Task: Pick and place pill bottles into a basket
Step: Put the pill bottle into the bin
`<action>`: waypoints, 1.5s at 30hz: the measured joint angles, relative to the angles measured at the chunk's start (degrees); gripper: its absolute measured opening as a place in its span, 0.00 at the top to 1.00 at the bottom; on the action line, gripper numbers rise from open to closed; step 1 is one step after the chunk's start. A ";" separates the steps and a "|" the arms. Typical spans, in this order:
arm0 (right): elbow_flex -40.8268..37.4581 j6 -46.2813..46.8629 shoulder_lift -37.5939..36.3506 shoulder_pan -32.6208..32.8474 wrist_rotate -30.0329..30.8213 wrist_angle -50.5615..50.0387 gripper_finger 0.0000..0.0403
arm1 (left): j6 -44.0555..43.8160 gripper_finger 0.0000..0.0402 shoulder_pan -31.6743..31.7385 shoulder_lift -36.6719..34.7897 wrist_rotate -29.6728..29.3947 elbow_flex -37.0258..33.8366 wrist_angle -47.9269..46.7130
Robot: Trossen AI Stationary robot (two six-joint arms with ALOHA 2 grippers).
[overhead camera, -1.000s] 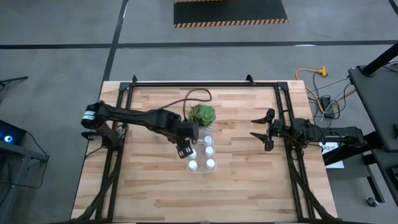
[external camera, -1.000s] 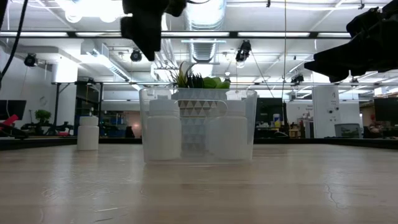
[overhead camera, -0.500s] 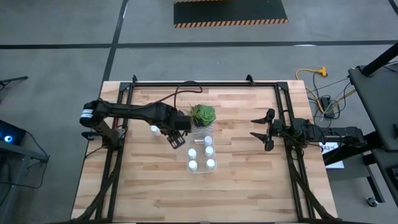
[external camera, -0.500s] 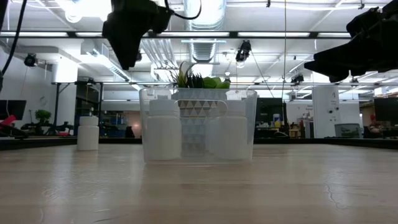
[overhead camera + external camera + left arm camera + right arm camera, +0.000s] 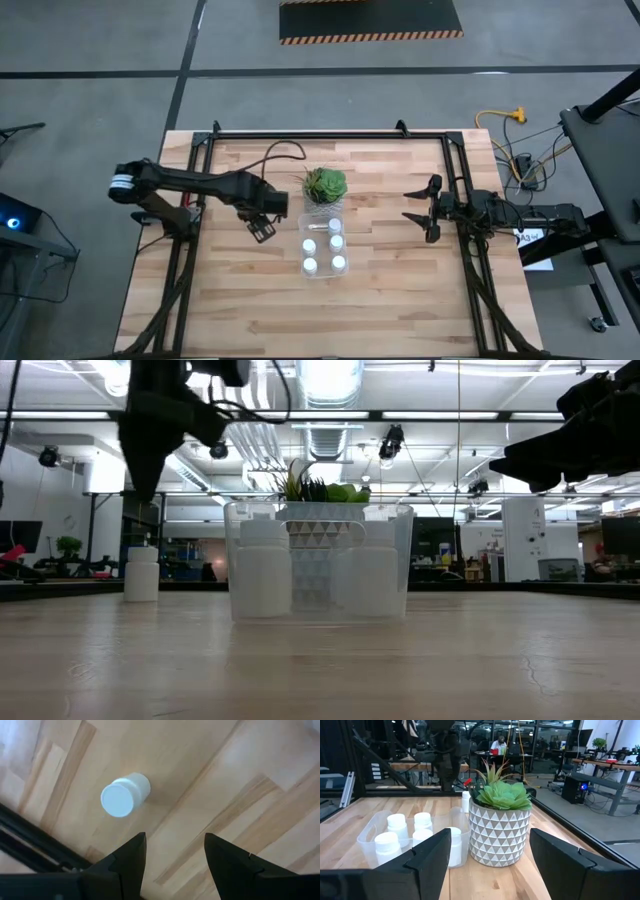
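Since one bottle point(image 5: 124, 797) stands outside the basket point(image 5: 323, 254), the step in hand looks like fetching it, and the left tool point(image 5: 175, 850) is the one placed for that. Its fingers are apart with nothing between them, and it points down at the worktop point(image 5: 400, 300) on the left of the basket.

The relation that matters is that the bottle is upright, long axis vertical, white cap facing up at the wrist camera. It sits ahead of the fingers and off to one side, not in the gap between them. From table height the tool hangs above the bottle, well clear of its cap, and the bottle stands apart from the basket's wall. From overhead the bottle is hidden, probably under the left arm.

By my reading, the tool needs a short shift to centre the gap over the cap, then a straight descent, closing on the body below the cap.

Other bottles point(image 5: 337, 263) already sit in the basket. The plant point(image 5: 325, 185) stands right at the basket's far end. Nothing lies between tool and bottle, but the carry to the basket passes close to the plant's leaves.

The right tool point(image 5: 425, 212) waits at the worktop's right edge, fingers spread and empty, much farther from the bottle.
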 joint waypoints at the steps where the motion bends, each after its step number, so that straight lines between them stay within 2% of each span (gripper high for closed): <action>1: 0.00 0.03 0.00 0.01 -0.03 0.00 0.35 | -1.00 0.54 0.00 -1.45 -0.01 -1.40 1.30; 6: 0.00 0.05 0.00 0.01 -0.02 -0.02 0.35 | -5.25 0.54 0.22 -8.04 -0.21 -7.22 5.48; 12: 0.00 0.05 0.02 0.00 -0.02 0.03 0.35 | -11.90 0.54 3.95 -11.70 -0.73 -9.29 4.96; 18: 0.00 0.00 0.02 -0.01 -0.02 0.00 0.35 | -12.79 0.54 6.27 -11.83 -0.76 -9.16 5.11; 30: 0.00 0.03 0.00 0.01 -0.02 0.00 0.35 | -12.71 0.54 6.27 -8.78 -0.82 -9.18 5.90; 45: 0.00 0.04 0.00 0.01 -0.02 0.00 0.35 | -12.59 0.53 6.62 -9.09 -0.97 -9.22 7.28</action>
